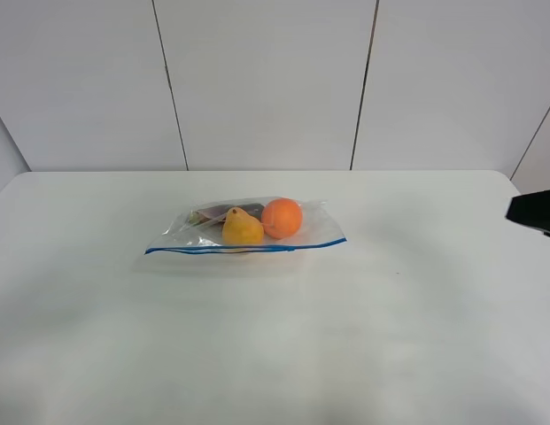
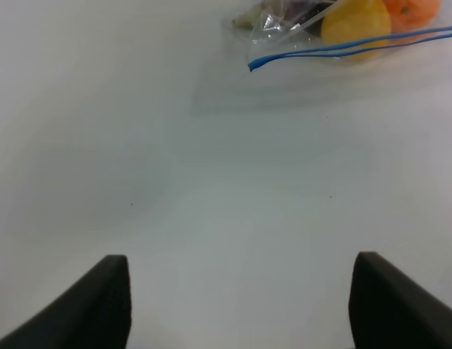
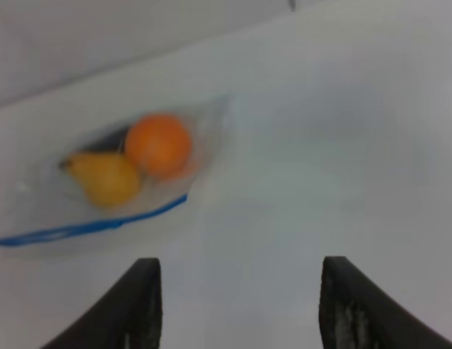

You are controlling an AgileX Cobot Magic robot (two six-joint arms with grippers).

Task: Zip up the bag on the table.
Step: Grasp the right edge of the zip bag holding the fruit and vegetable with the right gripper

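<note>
The clear bag (image 1: 244,228) lies in the middle of the white table (image 1: 275,336), its blue zip strip (image 1: 248,249) along the near edge. An orange (image 1: 282,218) and a yellow pear-shaped fruit (image 1: 242,227) show through it. In the left wrist view the bag (image 2: 349,29) sits far from my left gripper (image 2: 240,302), whose fingers (image 2: 102,305) stand wide apart with nothing between them. My right gripper (image 3: 236,305) is open too, well short of the bag (image 3: 131,171). Only a dark part of the right arm (image 1: 536,211) shows at the exterior view's right edge.
A white panelled wall (image 1: 266,80) stands behind the table's far edge. A dark item (image 1: 223,212) lies inside the bag behind the fruit. Bare tabletop surrounds the bag on all sides.
</note>
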